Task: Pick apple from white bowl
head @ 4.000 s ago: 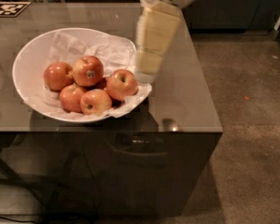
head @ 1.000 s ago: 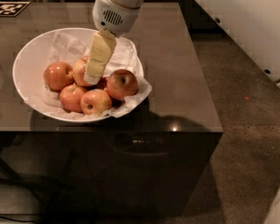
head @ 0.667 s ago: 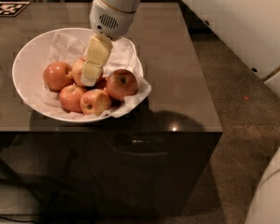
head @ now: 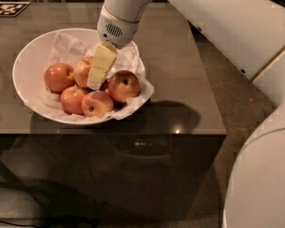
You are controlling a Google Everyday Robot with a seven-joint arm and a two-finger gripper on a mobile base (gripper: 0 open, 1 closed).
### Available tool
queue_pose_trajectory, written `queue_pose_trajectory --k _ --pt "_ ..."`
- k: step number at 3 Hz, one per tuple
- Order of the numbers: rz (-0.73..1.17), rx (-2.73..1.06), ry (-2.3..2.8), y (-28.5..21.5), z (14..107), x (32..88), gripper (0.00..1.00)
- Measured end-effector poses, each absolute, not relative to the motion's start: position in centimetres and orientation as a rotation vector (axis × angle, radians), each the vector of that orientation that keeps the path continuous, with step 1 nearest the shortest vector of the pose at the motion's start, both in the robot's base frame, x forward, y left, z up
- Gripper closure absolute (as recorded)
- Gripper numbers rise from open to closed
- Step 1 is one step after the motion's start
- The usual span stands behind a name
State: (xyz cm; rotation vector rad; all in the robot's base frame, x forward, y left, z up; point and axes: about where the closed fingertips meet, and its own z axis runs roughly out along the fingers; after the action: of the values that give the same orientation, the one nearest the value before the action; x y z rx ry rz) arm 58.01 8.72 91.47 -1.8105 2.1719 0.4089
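Observation:
The white bowl [head: 26,63], wide and lined with crumpled white paper, stands on the left part of the table and holds several red-orange apples. My gripper [head: 99,72], cream-coloured under a white wrist, reaches down into the bowl. It sits right against the middle apple [head: 82,71] and covers that apple's right side, so no sticker shows. Other apples lie to the left [head: 58,76], to the right [head: 124,85] and at the front [head: 96,103].
The bowl sits on a glossy brown table [head: 180,56] whose front edge runs just below it. A black-and-white marker tag [head: 9,8] lies at the back left. My white arm fills the upper right. The floor [head: 237,94] lies to the right.
The gripper has come from beside the bowl's right rim to over its middle and down onto the middle apple. In the last second it has barely moved. The apples have not shifted.

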Motion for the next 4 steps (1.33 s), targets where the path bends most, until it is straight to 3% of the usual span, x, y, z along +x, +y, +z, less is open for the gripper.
queue_pose_trajectory --k 4 --pt "0.486 -1.806 2.127 11.2 90.9 55.7 0.00"
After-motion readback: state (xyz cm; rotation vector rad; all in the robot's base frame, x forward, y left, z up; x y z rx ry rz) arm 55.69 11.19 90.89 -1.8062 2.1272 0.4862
